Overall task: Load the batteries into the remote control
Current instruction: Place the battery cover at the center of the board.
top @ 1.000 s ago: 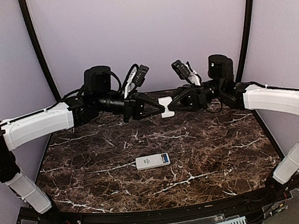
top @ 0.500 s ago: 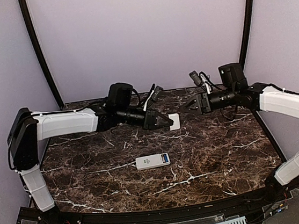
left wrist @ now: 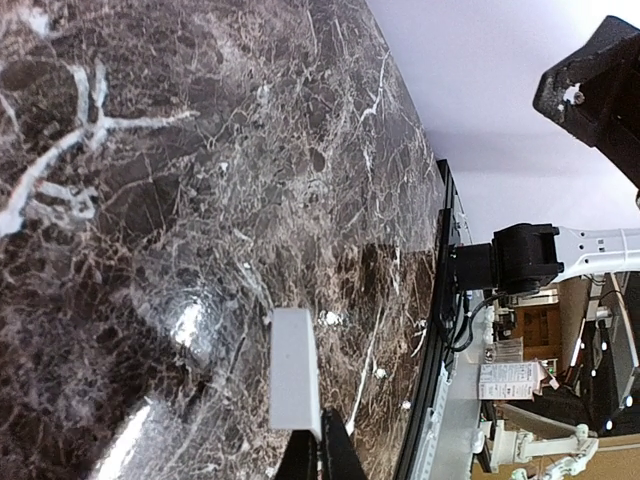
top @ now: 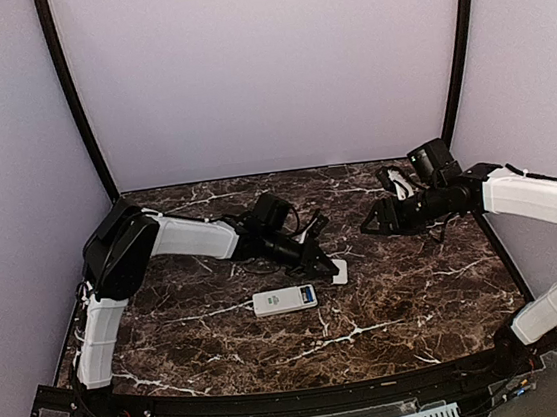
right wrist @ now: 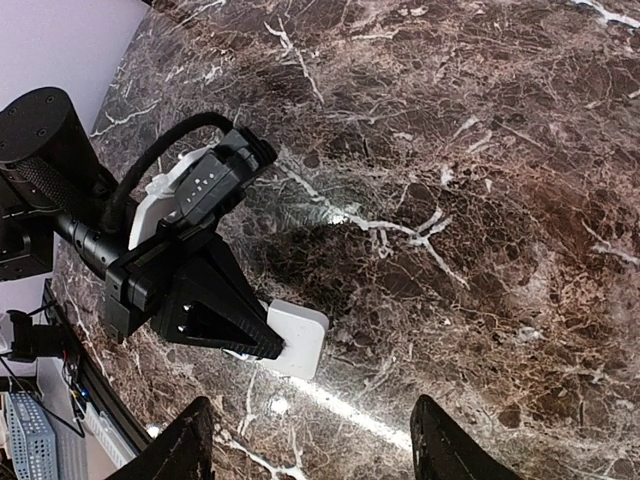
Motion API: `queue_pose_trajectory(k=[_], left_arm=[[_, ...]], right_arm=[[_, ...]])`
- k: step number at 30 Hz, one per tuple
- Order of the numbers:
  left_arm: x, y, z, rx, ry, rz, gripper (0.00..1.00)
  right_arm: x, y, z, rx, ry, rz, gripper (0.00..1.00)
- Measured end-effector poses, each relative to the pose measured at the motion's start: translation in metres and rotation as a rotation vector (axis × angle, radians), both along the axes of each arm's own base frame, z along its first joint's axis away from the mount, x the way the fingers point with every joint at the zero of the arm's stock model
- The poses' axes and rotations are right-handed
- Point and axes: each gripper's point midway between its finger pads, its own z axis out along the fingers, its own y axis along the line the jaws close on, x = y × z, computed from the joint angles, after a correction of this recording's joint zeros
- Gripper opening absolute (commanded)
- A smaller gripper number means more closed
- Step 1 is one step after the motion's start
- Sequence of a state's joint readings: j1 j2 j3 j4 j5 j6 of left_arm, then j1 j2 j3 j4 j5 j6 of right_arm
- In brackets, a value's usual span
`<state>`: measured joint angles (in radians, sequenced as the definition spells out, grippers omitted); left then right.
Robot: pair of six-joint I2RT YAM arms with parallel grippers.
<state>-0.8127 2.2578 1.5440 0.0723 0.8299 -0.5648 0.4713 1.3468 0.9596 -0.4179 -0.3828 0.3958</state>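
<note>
Left end effector (left wrist: 318, 452) tight on white cover (left wrist: 295, 370), probably; right end effector (right wrist: 315, 445) wide.

Dark brown surface (top: 419, 293) veined in white; white remote control (top: 281, 301), blue at one end; white cover piece (right wrist: 298, 338); lilac walls (top: 263, 69).

The scene is lit brightly and evenly from above, white glare is reflected by the polished worktop (left wrist: 185, 325) in both wrist views, and only its nearest part is slightly blurred.

L gripper (top: 330, 266) w/ white cover (top: 341, 272) down from mid-air, prob. onto table (top: 418, 283); R gripper (top: 369, 226) off it.
</note>
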Motion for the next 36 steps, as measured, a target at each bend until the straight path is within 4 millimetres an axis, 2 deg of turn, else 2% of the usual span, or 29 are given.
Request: queue_pose_trajectory(k=[6,10,15,19,23,27,36], left_arm=[[-0.016,-0.013,-0.02,0.033,0.087,-0.02,0.04],[-0.023,-0.016,-0.025,0.051,0.11,-0.027,0.05],[-0.021,-0.021,-0.027,0.057,0.13,-0.025,0.06],[-0.021,-0.02,-0.037,0.078,0.157,-0.02,0.08],[-0.018,-0.021,-0.038,0.084,0.167,-0.015,0.15],[-0.014,-0.02,-0.039,0.09,0.183,-0.002,0.29],[-0.011,-0.02,-0.037,0.09,0.177,0.006,0.45]], right_arm=[[-0.003,-0.003,-0.004,-0.004,0.012,-0.01,0.64],[-0.005,-0.004,-0.004,0.0,0.018,-0.017,0.63],[-0.008,-0.005,-0.005,0.005,0.027,-0.027,0.63],[-0.015,-0.009,-0.005,0.012,0.027,-0.034,0.63],[-0.017,-0.01,-0.001,0.022,0.016,-0.039,0.63],[-0.017,-0.01,-0.001,0.024,0.013,-0.039,0.63],[-0.016,-0.009,-0.001,0.027,0.011,-0.036,0.63]])
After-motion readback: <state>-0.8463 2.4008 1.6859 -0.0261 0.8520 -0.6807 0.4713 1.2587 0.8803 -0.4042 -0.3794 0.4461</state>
